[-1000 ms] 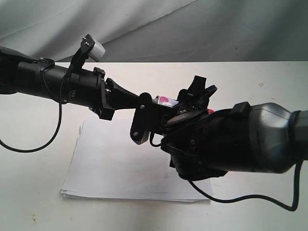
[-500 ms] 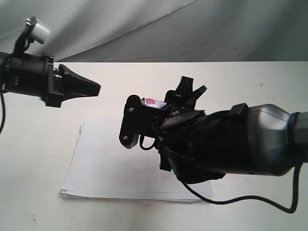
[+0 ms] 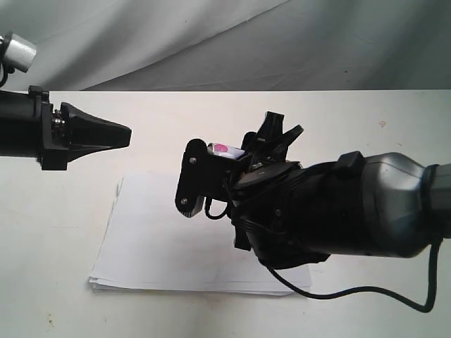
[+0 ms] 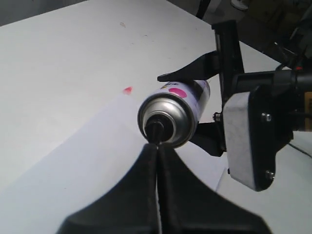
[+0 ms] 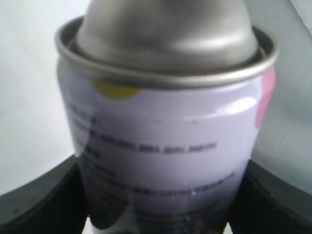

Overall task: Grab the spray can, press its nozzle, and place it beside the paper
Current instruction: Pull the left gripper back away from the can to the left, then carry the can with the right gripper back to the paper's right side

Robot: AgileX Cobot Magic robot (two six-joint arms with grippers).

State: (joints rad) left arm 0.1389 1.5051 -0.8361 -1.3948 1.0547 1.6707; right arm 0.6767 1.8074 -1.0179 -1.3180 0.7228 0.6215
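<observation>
The spray can (image 3: 224, 149) is held sideways above the table, my right gripper (image 3: 231, 158) shut on its white-labelled body (image 5: 165, 141). In the right wrist view black fingers (image 5: 39, 204) flank the can under its silver dome. The left wrist view looks onto the domed top (image 4: 170, 111), with the black nozzle (image 4: 155, 130) at its centre. My left gripper (image 3: 127, 134) is shut and empty, pointing at the can from the left with a clear gap between them; its tips (image 4: 157, 146) line up with the nozzle. The white paper (image 3: 162, 239) lies on the table below.
A white table (image 3: 56, 232) carries the paper, with a grey cloth backdrop (image 3: 211, 42) behind it. A small reddish mark (image 4: 127, 90) sits at the paper's corner. The right arm's bulky black body and cable (image 3: 338, 211) hang over the paper's right part.
My left gripper has pulled back to the left, away from the can's top. The right gripper shifted slightly left with the can, then held still.
</observation>
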